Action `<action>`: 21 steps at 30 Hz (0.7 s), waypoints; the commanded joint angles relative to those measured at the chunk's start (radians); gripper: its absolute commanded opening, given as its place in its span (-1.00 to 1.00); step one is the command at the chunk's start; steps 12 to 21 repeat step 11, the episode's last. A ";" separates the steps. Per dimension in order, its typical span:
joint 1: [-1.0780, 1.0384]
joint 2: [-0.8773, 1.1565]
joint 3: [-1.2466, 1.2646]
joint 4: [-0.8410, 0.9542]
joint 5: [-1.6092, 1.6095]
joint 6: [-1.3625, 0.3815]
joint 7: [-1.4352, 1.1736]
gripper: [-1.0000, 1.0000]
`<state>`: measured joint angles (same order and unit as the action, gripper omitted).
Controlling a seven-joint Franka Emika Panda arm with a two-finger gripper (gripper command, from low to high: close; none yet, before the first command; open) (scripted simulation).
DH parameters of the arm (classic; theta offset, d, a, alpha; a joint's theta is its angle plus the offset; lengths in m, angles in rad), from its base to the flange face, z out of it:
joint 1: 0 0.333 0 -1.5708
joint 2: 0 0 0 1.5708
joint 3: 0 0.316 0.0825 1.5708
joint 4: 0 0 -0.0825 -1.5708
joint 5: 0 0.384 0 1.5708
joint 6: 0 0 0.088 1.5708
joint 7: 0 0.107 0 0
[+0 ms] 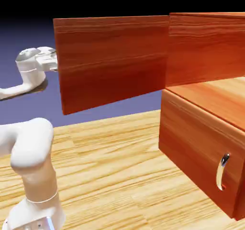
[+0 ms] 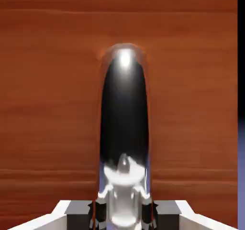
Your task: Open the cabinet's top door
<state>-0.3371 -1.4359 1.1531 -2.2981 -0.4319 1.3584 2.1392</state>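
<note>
The cabinet (image 1: 206, 104) is a reddish-brown wood-grain box at the exterior view's right. Its top door (image 1: 112, 59) stands swung wide open, reaching left from the cabinet's front corner. My white hand sits at the door's far left edge, on the side turned away from the camera, so the fingers are hidden there. In the hand view the door's wood fills the picture and its curved silver handle (image 2: 124, 124) runs up the middle. My gripper (image 2: 123, 213) is shut on that handle at the picture's bottom edge.
The shorter lower panel (image 1: 201, 152) is closed, with its own silver handle (image 1: 222, 170) at the right. The light wooden floor (image 1: 110, 176) spreads below the open door. The arm's white lower links (image 1: 33, 171) rise at the lower left.
</note>
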 commanded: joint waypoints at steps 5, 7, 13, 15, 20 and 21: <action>-0.138 0.008 0.058 0.181 0.032 -0.137 -0.024 -1.00; -0.193 0.010 0.076 0.254 0.041 -0.189 -0.035 -1.00; -0.292 0.010 0.105 0.384 0.052 -0.280 -0.057 -1.00; -0.292 0.010 0.105 0.384 0.052 -0.280 -0.057 -1.00; -0.292 0.010 0.105 0.384 0.052 -0.280 -0.057 -1.00; -0.292 0.010 0.105 0.384 0.052 -0.280 -0.057 -1.00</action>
